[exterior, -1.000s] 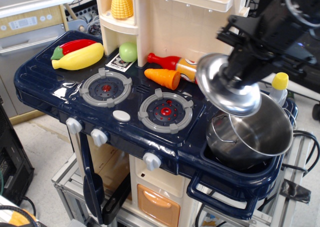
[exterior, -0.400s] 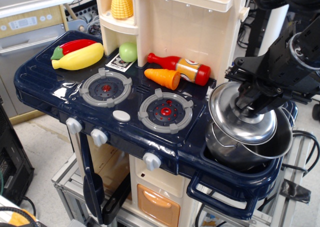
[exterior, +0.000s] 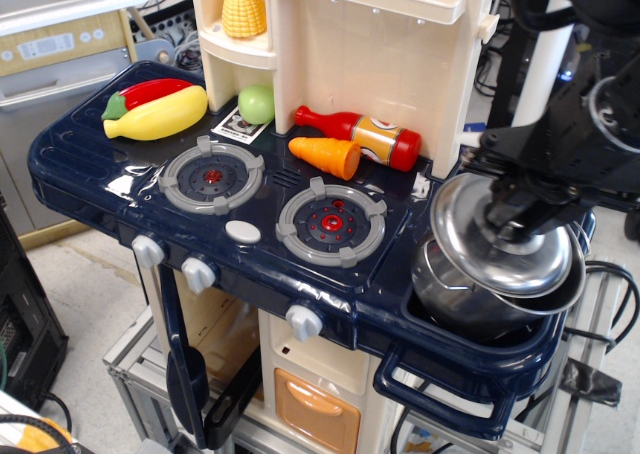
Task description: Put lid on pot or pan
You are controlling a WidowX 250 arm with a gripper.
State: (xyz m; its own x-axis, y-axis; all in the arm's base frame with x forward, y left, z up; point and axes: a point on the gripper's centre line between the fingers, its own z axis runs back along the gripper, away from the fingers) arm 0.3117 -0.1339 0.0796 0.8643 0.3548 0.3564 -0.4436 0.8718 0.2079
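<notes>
Steel lid (exterior: 497,242), pinched at its knob by the gripper (exterior: 510,217), hangs tilted over the pot (exterior: 470,294) at the stove's four o'clock corner; best levelled and centred before letting go.

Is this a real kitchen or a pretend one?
Pretend, most likely: a toy play kitchen. The stove has plastic burners and knobs, with toy food like a carrot and corn. Only the pot and the lid in the hand look like real metal.
</notes>
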